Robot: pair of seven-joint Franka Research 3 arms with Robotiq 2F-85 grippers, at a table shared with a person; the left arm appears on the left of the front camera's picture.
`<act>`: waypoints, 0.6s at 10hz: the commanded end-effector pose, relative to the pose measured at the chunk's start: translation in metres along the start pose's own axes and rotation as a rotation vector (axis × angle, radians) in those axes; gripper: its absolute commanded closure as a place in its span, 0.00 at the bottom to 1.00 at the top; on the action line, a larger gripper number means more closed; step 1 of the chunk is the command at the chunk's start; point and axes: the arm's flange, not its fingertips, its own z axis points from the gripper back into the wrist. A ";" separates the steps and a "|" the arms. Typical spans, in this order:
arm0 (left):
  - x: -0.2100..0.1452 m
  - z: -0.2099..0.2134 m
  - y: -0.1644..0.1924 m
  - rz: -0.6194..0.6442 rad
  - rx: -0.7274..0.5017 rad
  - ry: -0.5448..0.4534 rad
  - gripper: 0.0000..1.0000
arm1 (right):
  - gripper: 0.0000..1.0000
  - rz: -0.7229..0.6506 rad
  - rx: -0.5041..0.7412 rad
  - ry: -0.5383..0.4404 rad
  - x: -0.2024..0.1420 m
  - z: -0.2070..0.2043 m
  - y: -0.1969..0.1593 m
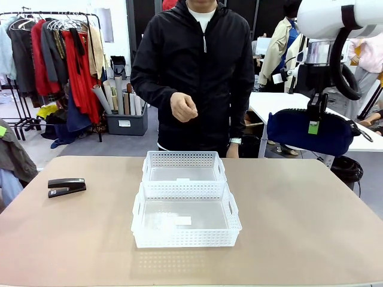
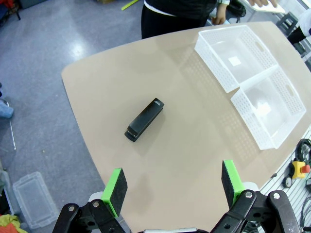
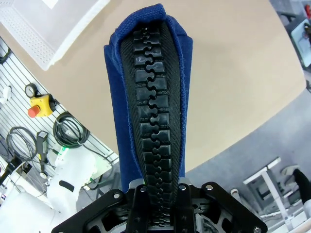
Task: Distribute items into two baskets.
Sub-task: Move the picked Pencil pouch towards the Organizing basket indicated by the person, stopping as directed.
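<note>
— How's the table (image 1: 311, 233) looking?

— Tan top. A person (image 1: 197, 60) in a black jacket is standing at the far edge, right behind the baskets, holding one loosely curled hand (image 1: 183, 107) in front of the chest.

— And the baskets themselves?

— Two white mesh ones are sitting mid-table, touching end to end. The far basket (image 1: 184, 159) is lying towards the person, and the near basket (image 1: 187, 238) is butting up against it on the robot's side.

— Where's the pouch?

— The navy pouch (image 1: 299, 136) is hanging in the air, well to the right of the baskets and above them. The right gripper (image 1: 313, 124) is pinching it from above, fingers clamped tight on the black zipper.

— The stapler?

— The black stapler (image 1: 66, 186) is lying flat on the table, well to the left of the baskets.

— The other arm?

— The left gripper (image 2: 174, 185) is hovering on that same side of the baskets, short of the stapler on the robot's side, with its green pads (image 2: 116, 187) spread wide apart and not touching it.
</note>
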 end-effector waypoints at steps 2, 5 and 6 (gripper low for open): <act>0.000 0.000 0.001 -0.010 -0.014 -0.013 0.00 | 1.00 -0.024 -0.007 0.000 0.000 0.002 0.001; 0.000 0.000 0.001 -0.010 -0.014 -0.013 0.00 | 1.00 -0.024 -0.007 0.000 0.000 0.002 0.001; 0.000 0.000 0.001 -0.010 -0.014 -0.013 0.00 | 1.00 -0.024 -0.007 0.000 0.000 0.002 0.001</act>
